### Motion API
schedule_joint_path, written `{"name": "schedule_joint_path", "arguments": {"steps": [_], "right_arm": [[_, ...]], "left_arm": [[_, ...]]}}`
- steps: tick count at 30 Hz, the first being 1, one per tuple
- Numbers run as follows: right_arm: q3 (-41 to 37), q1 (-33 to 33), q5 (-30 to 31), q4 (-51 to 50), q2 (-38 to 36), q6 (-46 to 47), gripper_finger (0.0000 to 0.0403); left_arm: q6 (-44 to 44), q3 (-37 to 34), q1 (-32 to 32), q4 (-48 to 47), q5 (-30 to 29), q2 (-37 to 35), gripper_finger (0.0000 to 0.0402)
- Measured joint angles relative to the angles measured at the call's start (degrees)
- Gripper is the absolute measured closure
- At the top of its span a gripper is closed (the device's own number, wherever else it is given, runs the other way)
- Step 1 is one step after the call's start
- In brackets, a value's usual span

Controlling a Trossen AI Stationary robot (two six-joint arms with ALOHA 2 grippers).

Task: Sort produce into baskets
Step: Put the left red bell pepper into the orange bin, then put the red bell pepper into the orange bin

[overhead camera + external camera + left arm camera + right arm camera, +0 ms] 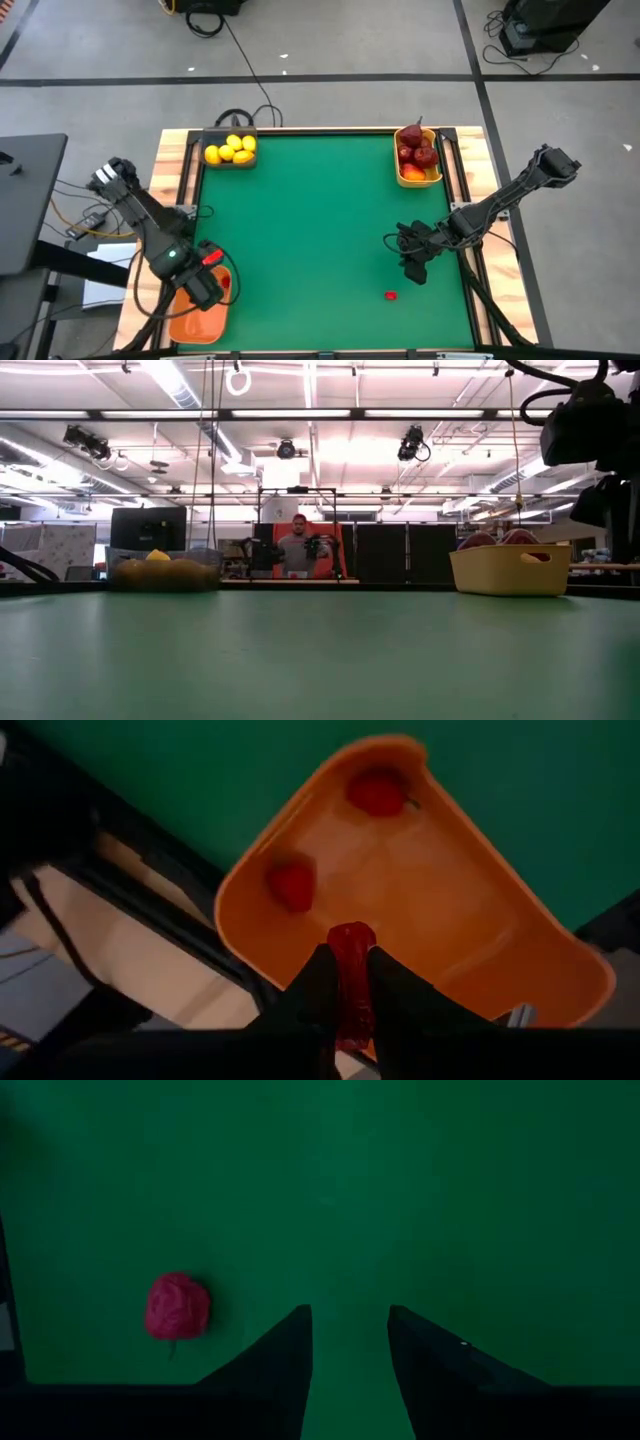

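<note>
From above, the left tool (207, 285) hangs over the orange tray (200, 322) at the table's (320, 230) near left corner, its gripper hiding part of the tray's inside. The left wrist view fills that gap: the fingers (310, 995) are pinched tight on a small red berry (351, 970) held above the tray, and two more berries (378, 792) lie apart on the tray floor. The right tool (415, 262) hovers low over the green near the right edge, just beyond a lone berry (391, 295) on the table. Its wrist view shows the two fingers (270, 1365) partly apart with nothing between them, bare green in the gap, and that berry off to one side, untouched. At the far left corner the grey tray (229, 150) holds the lemons (232, 151); at the far right the yellow tray (417, 157) holds the apples (418, 152). The low view adds only their outlines, lemons heaped in the dark tray and red tops showing over the yellow rim, plus a person (297, 550) seated far behind the table.
</note>
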Motion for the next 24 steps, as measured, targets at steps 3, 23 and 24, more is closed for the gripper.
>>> {"name": "schedule_joint_path", "arguments": {"steps": [3,23,24], "right_arm": [[0.0,-0.5,0.4,-0.1,0.0,-0.5,0.0257],[0.0,-2.3,0.1,-5.8,0.0,0.4,0.0257],[0.0,-2.3,0.1,-5.8,0.0,0.3,0.0257]], "left_arm": [[-2.9,-2.4,-2.1,3.3,0.8,0.0,0.0359],[-5.9,-8.7,-2.7,15.3,-0.1,0.0,0.0198],[-5.6,-8.7,-2.4,17.3,-2.6,0.0,0.0198]]}}
